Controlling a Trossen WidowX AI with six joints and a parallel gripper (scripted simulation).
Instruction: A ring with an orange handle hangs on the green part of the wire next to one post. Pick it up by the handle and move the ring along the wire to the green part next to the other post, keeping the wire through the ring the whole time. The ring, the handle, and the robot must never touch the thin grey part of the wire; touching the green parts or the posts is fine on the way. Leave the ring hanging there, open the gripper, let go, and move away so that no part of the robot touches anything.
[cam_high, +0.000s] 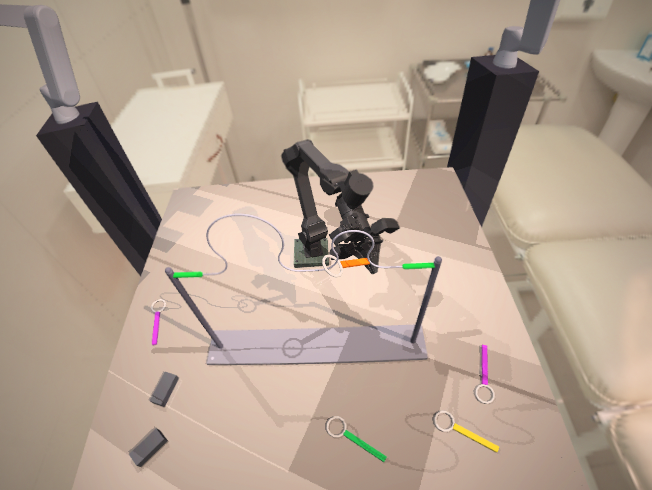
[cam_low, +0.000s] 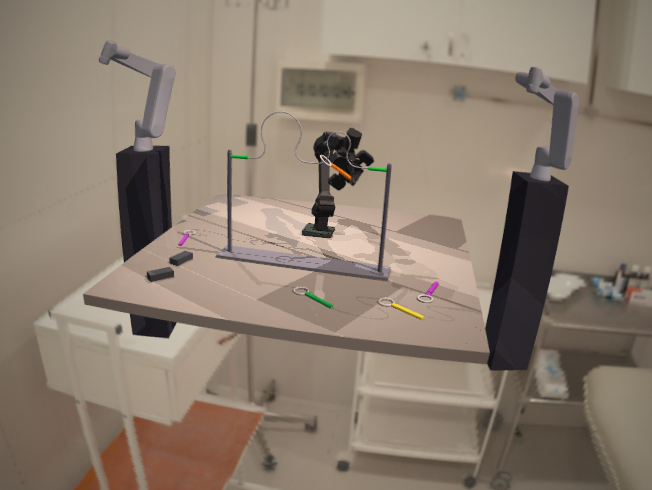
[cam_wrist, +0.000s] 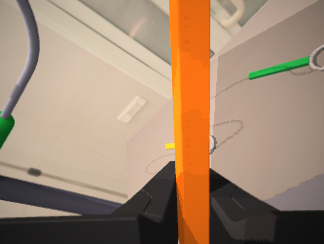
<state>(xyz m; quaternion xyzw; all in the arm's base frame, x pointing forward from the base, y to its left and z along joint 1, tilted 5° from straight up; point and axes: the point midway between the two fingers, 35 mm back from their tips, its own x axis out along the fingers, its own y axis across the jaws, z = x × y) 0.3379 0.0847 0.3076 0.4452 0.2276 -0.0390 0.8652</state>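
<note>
The white ring (cam_high: 323, 261) is around the low grey stretch of the wire (cam_high: 240, 214) (cam_low: 280, 112) (cam_wrist: 34, 45), at the left foot of the smaller right-hand loop; any contact is too small to tell. Its orange handle (cam_high: 355, 262) (cam_low: 341, 171) (cam_wrist: 192, 100) points right, tilted down in the exterior view. My gripper (cam_high: 371, 262) (cam_low: 351, 177) (cam_wrist: 184, 169) is shut on the handle, behind the right loop. The left green part (cam_high: 188, 274) (cam_low: 239, 157) and right green part (cam_high: 419, 266) (cam_low: 377, 169) (cam_wrist: 5, 130) adjoin the posts.
The left post (cam_high: 195, 310) (cam_low: 229, 205) and right post (cam_high: 425, 302) (cam_low: 385, 221) stand on a grey base (cam_high: 252, 355). A green-handled ring (cam_high: 365, 446), a yellow-handled ring (cam_high: 475, 438), two magenta-handled rings and two dark blocks lie on the table.
</note>
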